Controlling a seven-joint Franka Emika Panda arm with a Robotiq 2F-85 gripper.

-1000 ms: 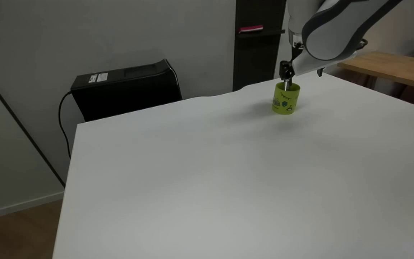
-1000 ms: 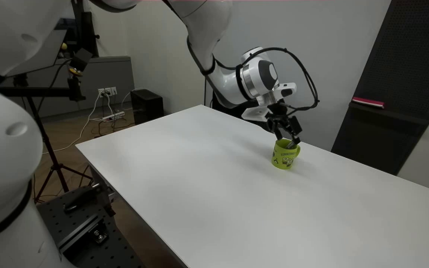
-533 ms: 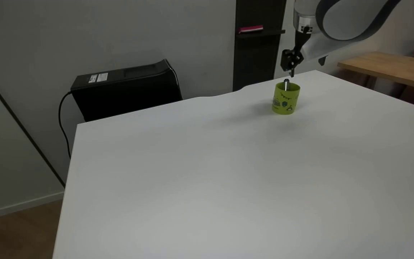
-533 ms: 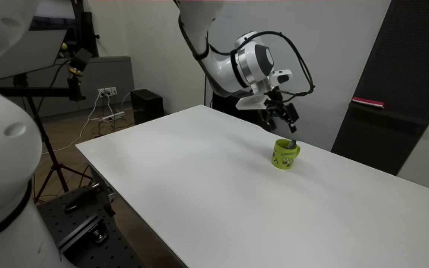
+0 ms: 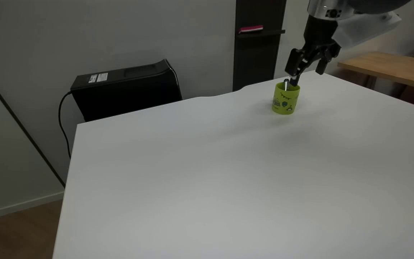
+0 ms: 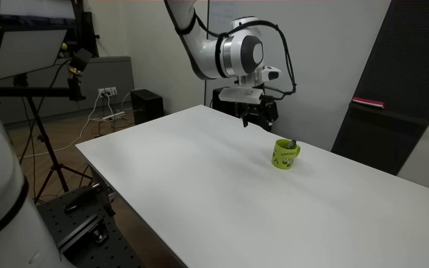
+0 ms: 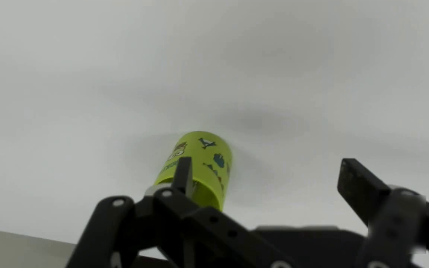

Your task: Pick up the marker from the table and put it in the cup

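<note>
Yellow-green and printed with small drawings, the cup (image 5: 285, 103) stands upright on the white desk (image 5: 192, 180), near its far edge in both exterior views. The marker (image 6: 291, 144) is inside the cup: its upper end rises above the rim, and in an exterior view it leans to the right, toward the side of the handle, while its lower part is hidden by the wall of the cup. The end effector (image 7: 266, 170) stands wide, with its two black fingers well apart, and in the wrist view the surface of the desk is visible between them. In the same view one finger covers a part of the cup; however, in an exterior view a gap is seen, with the end effector higher and to the left of the cup. A white arm (image 6: 209, 57) carries the end effector from above. Beyond the far edge of the desk, on the left in an exterior view, there is a black case (image 5: 126, 90). A red and white object (image 5: 251, 28) lies on a dark shelf (image 5: 276, 32), and farther to the right is a wooden tabletop (image 5: 394, 68).
</note>
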